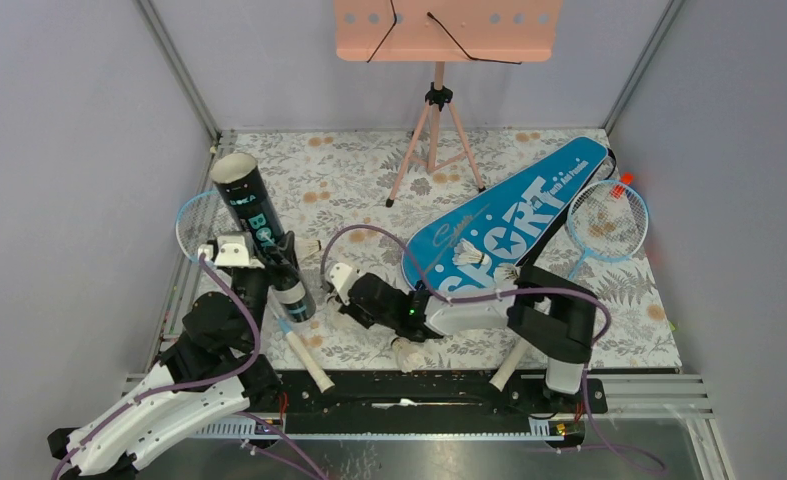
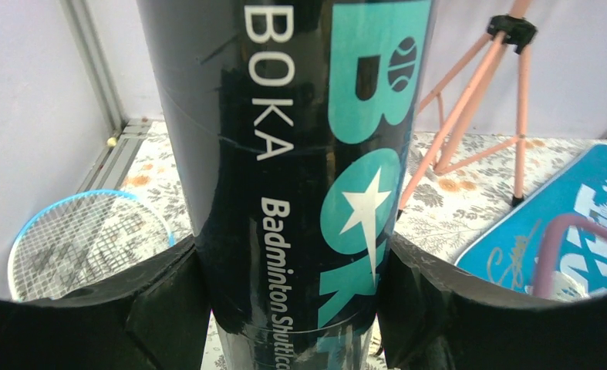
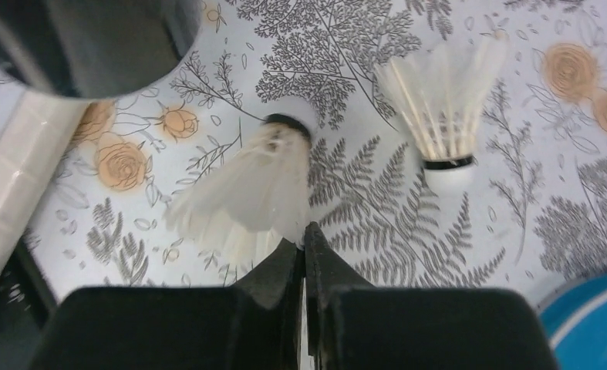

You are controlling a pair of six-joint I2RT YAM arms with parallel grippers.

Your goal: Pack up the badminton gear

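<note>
My left gripper is shut on the black tube, which stands tilted with its open mouth up and away. My right gripper is shut low over the mat, its tips pinching the feather rim of a blurred white shuttlecock. Another shuttlecock lies just beyond. The blue SPORT bag holds two shuttlecocks, and one more lies near the front edge. One racket lies behind the tube, the other at the right.
A pink tripod stand stands at the back. The left racket's white handle lies close to my right gripper. Metal frame posts and grey walls bound the flowered mat. My right arm stretches left across the bag's near end.
</note>
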